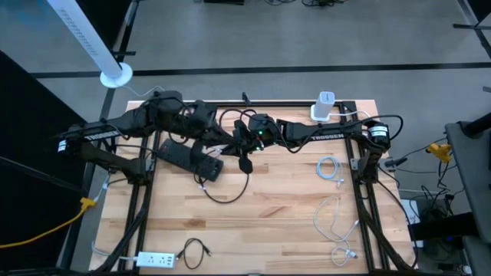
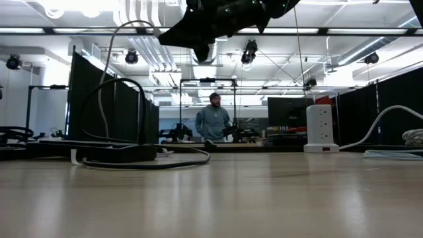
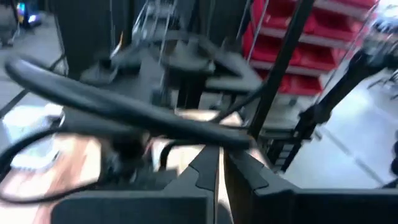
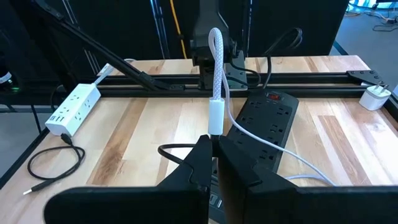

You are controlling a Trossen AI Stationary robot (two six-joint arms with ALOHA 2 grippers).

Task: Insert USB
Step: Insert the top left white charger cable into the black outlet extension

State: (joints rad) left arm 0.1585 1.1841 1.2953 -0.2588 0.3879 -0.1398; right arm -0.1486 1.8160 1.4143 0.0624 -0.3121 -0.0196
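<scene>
My right gripper (image 4: 214,146) (image 1: 247,146) hovers over the middle of the table, shut on a white USB plug (image 4: 215,118). Its white braided cable (image 4: 216,50) arcs up from the plug, comes back down and trails over the black power strip (image 4: 267,124) (image 1: 188,159). That strip lies flat on the wood, and its black cord (image 1: 230,192) curls toward the near edge. My left gripper (image 3: 219,171) (image 1: 215,138) hangs close by over the strip, its fingers shut with nothing showing between them. In the low view my right gripper is well above the tabletop. My right gripper pinches the white USB plug between its two fingers at the end away from the cable (image 4: 215,132). The fingers point roughly level toward the table's left and lie along the plug. The plug is lifted clear and sticks out past the fingertips, with the cable looping slack above.
A white power strip (image 1: 153,261) (image 4: 69,107) and a thin black cable (image 1: 196,249) lie at the near edge. A white charging tower (image 1: 325,106) (image 2: 320,129) stands at the far right. White cable coils (image 1: 328,167) lie on the right. A person (image 2: 213,119) stands beyond the table.
</scene>
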